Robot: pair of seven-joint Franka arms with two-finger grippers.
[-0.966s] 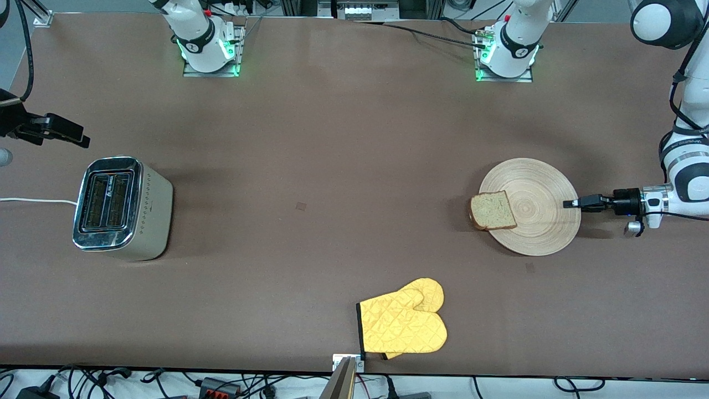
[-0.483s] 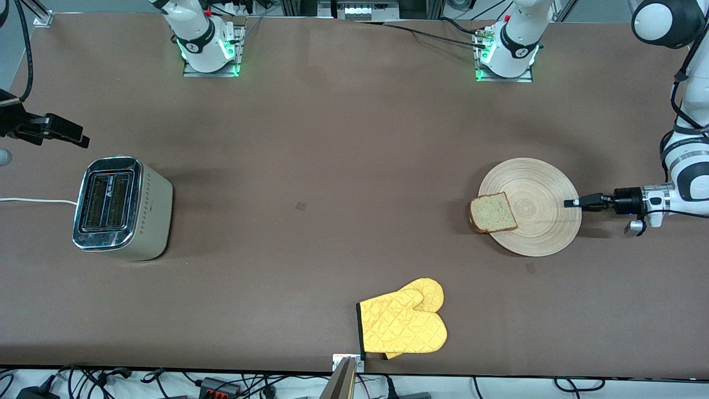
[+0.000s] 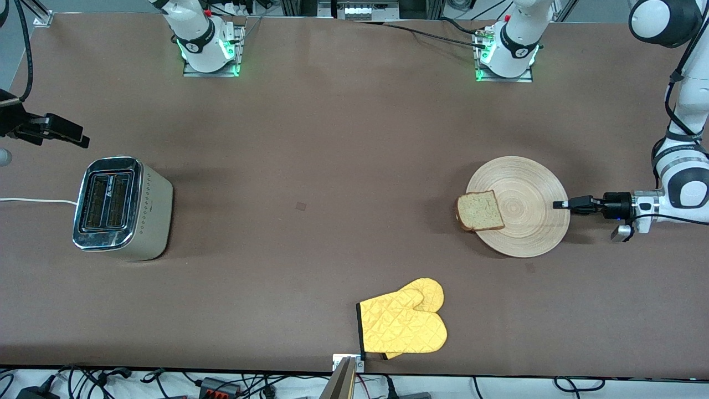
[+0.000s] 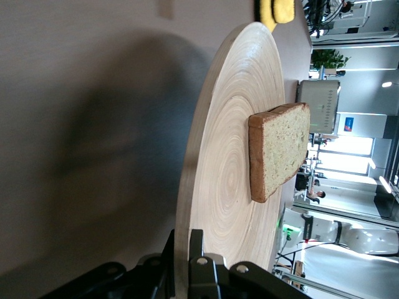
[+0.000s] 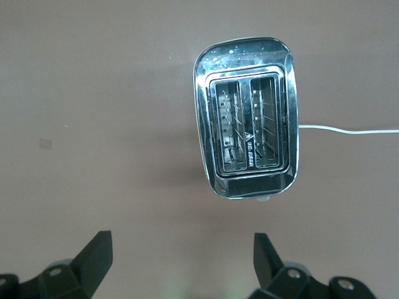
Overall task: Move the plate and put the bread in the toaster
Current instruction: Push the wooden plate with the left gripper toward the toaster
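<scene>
The light-wood plate (image 3: pixel 523 208) lies toward the left arm's end of the table, with the bread slice (image 3: pixel 479 211) on its edge toward the table's middle. My left gripper (image 3: pixel 560 204) is shut on the plate's rim; the left wrist view shows its jaws clamped on the rim (image 4: pixel 184 240), with the bread (image 4: pixel 279 149) farther along the plate. The chrome-topped toaster (image 3: pixel 121 208) stands at the right arm's end, slots empty. My right gripper (image 3: pixel 72 137) is open and empty, hovering beside the toaster; the right wrist view looks down on the toaster (image 5: pixel 246 117).
A yellow oven mitt (image 3: pixel 403 323) lies near the table's front edge, nearer the front camera than the plate. The toaster's white cord (image 3: pixel 33 200) runs off the table's end. The arm bases (image 3: pixel 206 44) stand along the table's far edge.
My left gripper has slid the plate with the bread a little toward the table's middle. The right arm has not moved.
</scene>
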